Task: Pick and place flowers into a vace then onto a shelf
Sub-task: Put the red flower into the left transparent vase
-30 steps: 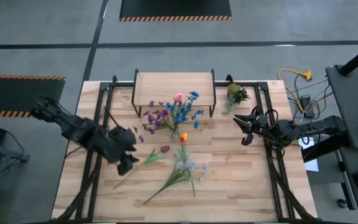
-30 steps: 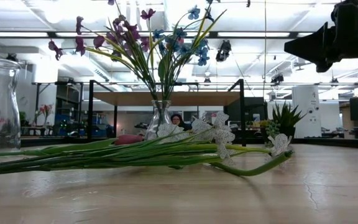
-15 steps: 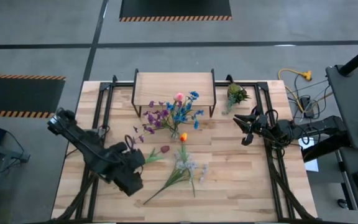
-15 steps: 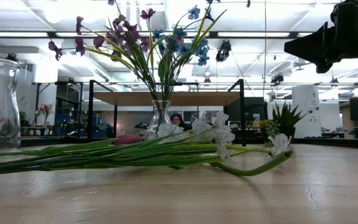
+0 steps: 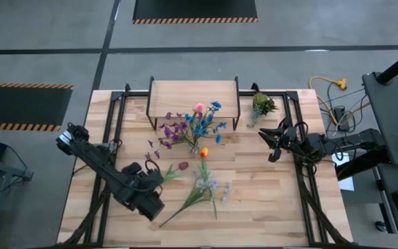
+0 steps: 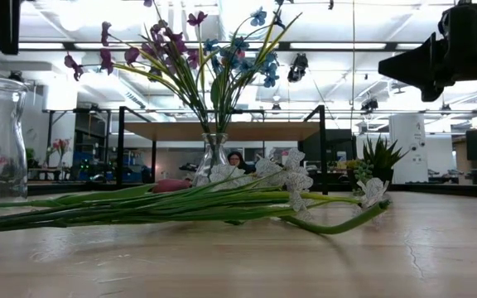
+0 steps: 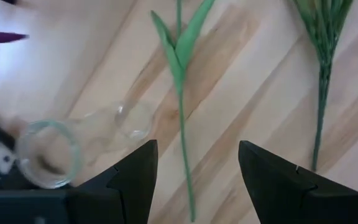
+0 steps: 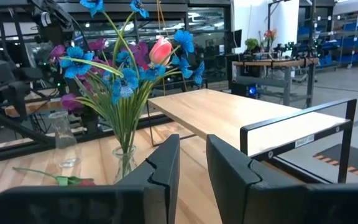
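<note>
Workshop hall, grey floor, bright overhead lighting.
Grey concrete floor with dark seam lines; two black mats edged in orange-black hazard stripe, one beyond the wooden tabletop, one at its left. Yellow cable on floor at right. Low view: white ceiling with long strip lights; blue storage racks far off.
</note>
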`<state>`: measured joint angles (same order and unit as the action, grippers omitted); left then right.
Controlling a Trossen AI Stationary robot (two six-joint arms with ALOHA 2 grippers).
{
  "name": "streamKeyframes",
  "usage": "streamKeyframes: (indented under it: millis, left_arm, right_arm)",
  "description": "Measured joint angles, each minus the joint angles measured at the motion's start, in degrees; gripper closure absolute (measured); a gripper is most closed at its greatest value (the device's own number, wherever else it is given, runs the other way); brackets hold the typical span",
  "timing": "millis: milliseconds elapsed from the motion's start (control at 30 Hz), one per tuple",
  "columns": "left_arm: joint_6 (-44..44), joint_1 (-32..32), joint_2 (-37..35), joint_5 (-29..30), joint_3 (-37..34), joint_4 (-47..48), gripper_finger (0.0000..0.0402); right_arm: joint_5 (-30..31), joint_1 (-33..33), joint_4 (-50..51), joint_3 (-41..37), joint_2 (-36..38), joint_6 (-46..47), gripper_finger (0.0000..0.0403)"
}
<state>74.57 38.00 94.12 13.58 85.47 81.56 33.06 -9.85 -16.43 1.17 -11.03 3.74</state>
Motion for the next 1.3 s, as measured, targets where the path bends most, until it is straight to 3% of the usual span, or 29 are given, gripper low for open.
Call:
streamKeyframes:
  millis: [667, 1300]
  left_arm:
    - [-1.9, 4.6, -0.1, -1.4, -19.0, -22.1, 0.0195]
    - [-2.5, 7.8, -0.2, -3.0, -30.1, -31.6, 0.0195]
  right_arm:
    - [0.1, 0.0, -0.5, 0.0, 0.0, -2.4, 0.033]
    - [0.1, 0.0, -0.5, 0.0, 0.0, -2.4, 0.033]
